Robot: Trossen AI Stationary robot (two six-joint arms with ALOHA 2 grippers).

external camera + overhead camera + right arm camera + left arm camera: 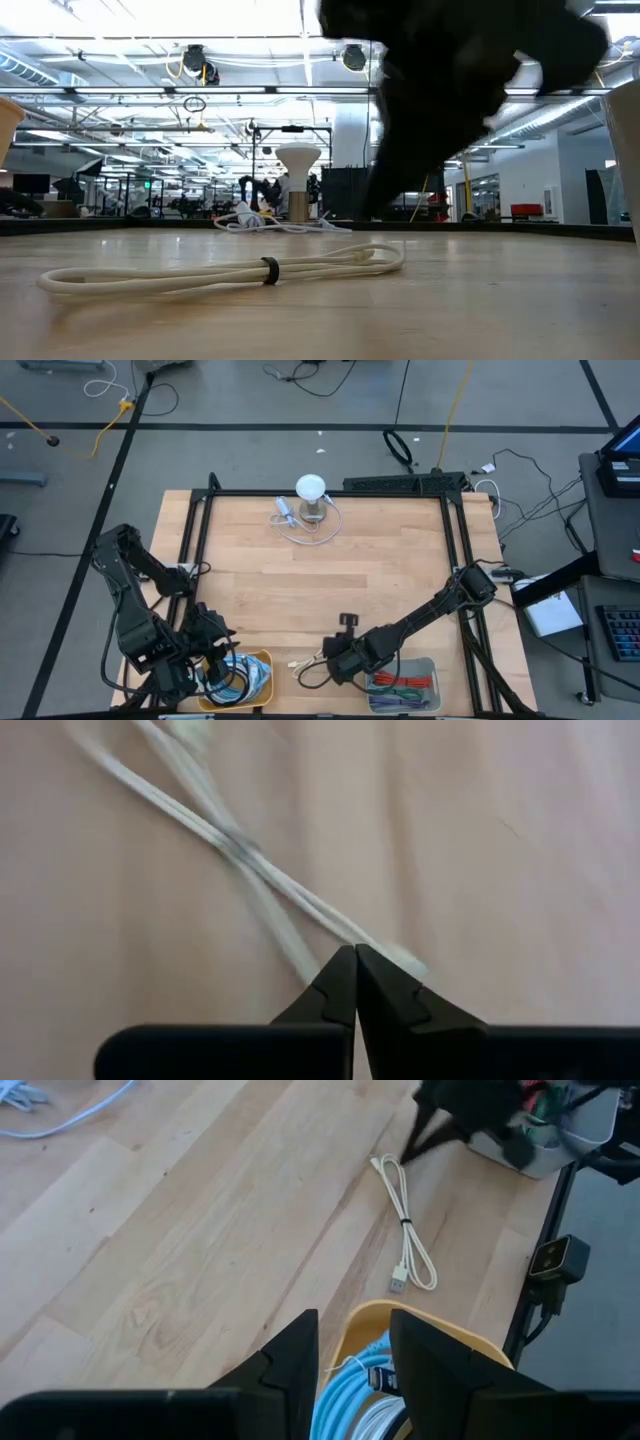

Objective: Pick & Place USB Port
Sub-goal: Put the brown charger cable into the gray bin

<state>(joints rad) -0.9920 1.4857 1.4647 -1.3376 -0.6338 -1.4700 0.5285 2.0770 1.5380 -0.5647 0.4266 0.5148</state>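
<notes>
A white USB cable (307, 664), bundled with a dark tie (270, 268), lies flat on the table near its near edge (405, 1230). My right gripper (335, 660) is shut, its fingertips (355, 960) just over one end of the cable (400, 961). My left gripper (355, 1350) is open and hovers above a yellow bowl (262, 660) that holds blue and white cables (345, 1390). In the low view the right arm (450, 80) is a dark mass above the cable. My right gripper points its shut fingers down at one end of the white cable (400, 961), slanting in from the table's right. No cable shows between the fingertips. I cannot tell whether they touch it; the cable lies flat on the table.
A grey tray (428, 665) with red and green cables sits at the near edge, right of the right gripper. A white dome-topped object (311, 495) with a coiled cable stands at the far edge. Bare wood lies across the table's middle. A black frame (200, 530) borders the table.
</notes>
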